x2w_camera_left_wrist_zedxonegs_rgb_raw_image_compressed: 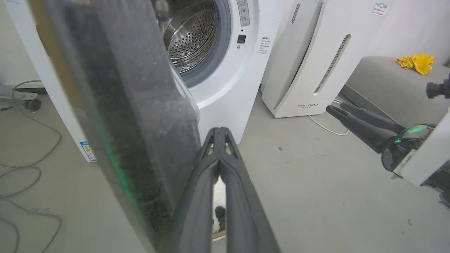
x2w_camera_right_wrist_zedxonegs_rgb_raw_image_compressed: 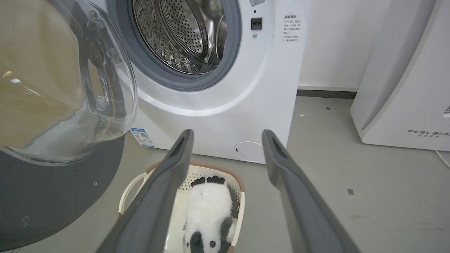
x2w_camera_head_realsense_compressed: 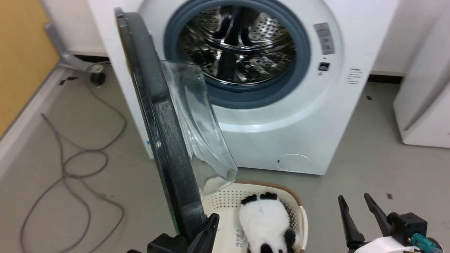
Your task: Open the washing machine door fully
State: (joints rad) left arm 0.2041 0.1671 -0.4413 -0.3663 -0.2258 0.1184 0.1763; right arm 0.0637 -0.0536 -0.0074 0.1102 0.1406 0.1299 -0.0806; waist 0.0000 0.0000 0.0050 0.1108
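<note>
The white washing machine [x2w_camera_head_realsense_compressed: 299,116] stands ahead with its steel drum [x2w_camera_head_realsense_compressed: 239,42] exposed. The washing machine door [x2w_camera_head_realsense_compressed: 165,133] is swung out toward me, nearly edge-on, and its clear glass bowl [x2w_camera_head_realsense_compressed: 200,133] bulges to the right. My left gripper [x2w_camera_head_realsense_compressed: 213,217] is shut with nothing in it, right beside the inner side of the door's lower rim. In the left wrist view the left gripper [x2w_camera_left_wrist_zedxonegs_rgb_raw_image_compressed: 219,130] lies along the door [x2w_camera_left_wrist_zedxonegs_rgb_raw_image_compressed: 123,105]; I cannot tell whether they touch. My right gripper [x2w_camera_head_realsense_compressed: 362,202] is open and apart from the door, low at the right. In the right wrist view the right gripper [x2w_camera_right_wrist_zedxonegs_rgb_raw_image_compressed: 226,135] points at the machine's front.
A cream laundry basket [x2w_camera_head_realsense_compressed: 225,203] with a panda plush [x2w_camera_head_realsense_compressed: 267,218] sits on the floor just below the door. Grey cables [x2w_camera_head_realsense_compressed: 70,165] loop on the floor at the left. A white FEELBIRD appliance [x2w_camera_right_wrist_zedxonegs_rgb_raw_image_compressed: 404,88] stands to the right, and a grey sofa [x2w_camera_left_wrist_zedxonegs_rgb_raw_image_compressed: 386,80] beyond it.
</note>
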